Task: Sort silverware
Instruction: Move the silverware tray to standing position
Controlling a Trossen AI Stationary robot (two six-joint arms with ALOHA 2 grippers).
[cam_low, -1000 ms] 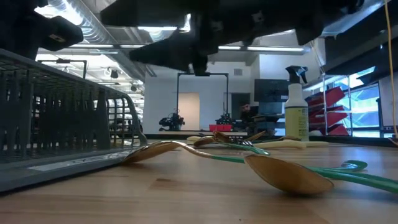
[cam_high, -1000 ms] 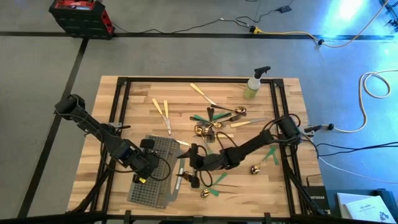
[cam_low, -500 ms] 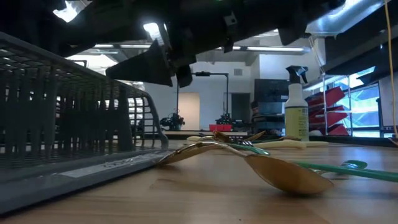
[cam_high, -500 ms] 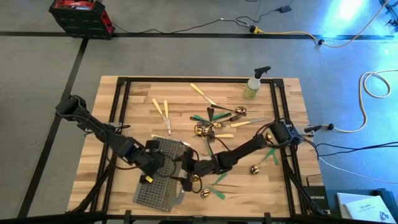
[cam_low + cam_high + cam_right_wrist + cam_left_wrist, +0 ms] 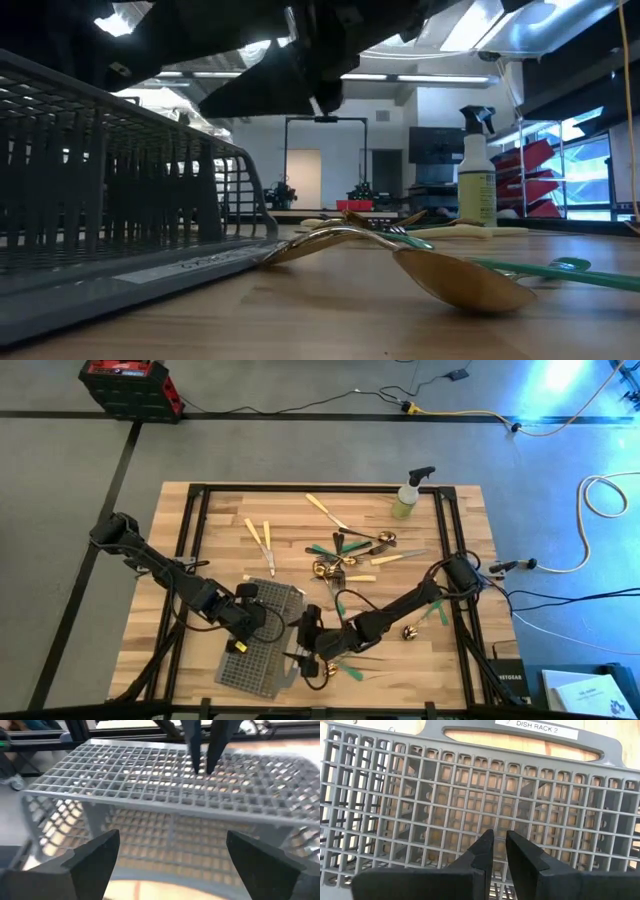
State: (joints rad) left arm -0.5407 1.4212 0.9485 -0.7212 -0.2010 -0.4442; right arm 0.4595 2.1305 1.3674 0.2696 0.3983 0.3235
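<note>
the right tool [image 5: 303, 643] is spread wide, empty, facing the caddy [image 5: 262, 638]; the left tool [image 5: 499, 851], nearly shut, is pressed on its mesh. the nearest spoon [image 5: 440, 275] lies beside the right tool.

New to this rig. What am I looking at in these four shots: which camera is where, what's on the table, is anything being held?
It is a robot with two dark arms at a wooden table, each ending in a two-finger gripper.

The high view looks straight down. The low view sits at table height. The other two are cameras on each wrist, looking past that arm's own fingers.

On the table: a grey mesh caddy, scattered silverware with gold heads and cream or green handles, and a spray bottle at the far edge. A gold spoon lies closest in the low view.

The left gripper is over the caddy, its fingers nearly together with only a narrow gap. The right gripper faces the caddy's side, wide open. Neither holds anything that I can see.
</note>
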